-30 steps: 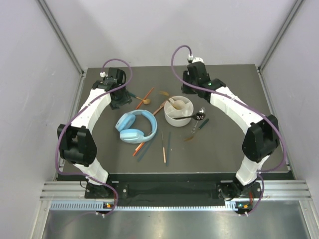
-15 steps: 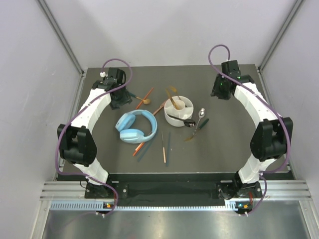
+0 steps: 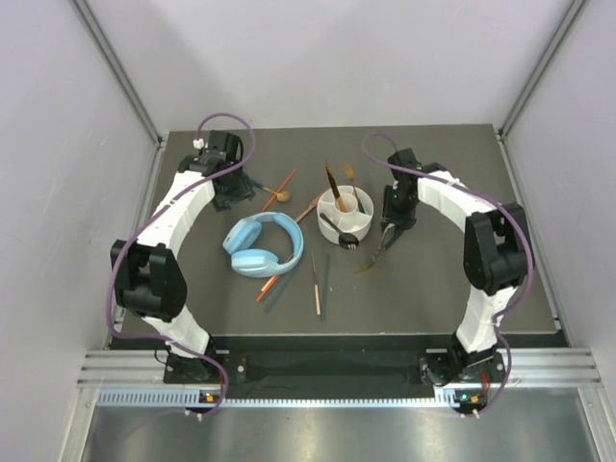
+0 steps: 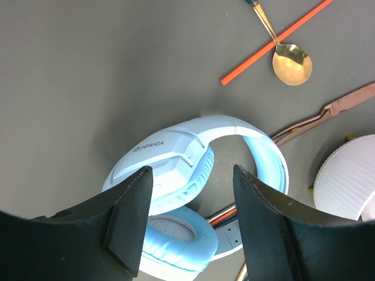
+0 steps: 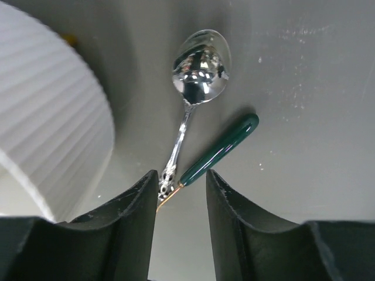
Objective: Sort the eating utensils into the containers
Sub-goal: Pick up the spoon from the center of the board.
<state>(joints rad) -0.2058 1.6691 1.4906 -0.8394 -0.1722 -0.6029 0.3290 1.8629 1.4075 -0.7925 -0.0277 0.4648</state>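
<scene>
Top external: right gripper [image 3: 387,229] has returned beside the holder [image 3: 331,229]

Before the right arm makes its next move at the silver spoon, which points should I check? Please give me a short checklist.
1. Right gripper open: ok, jaws apart.
2. Silver spoon lined up: ok, its handle end lies between the jaws.
3. Only one utensil in the gap: not ok, the thin neck of the teal-handled utensil crosses there too.
4. White holder clear of the jaws: cannot tell, its wall is close beside them.
5. Left gripper out of the way: ok, open and empty over the headphones.
</scene>
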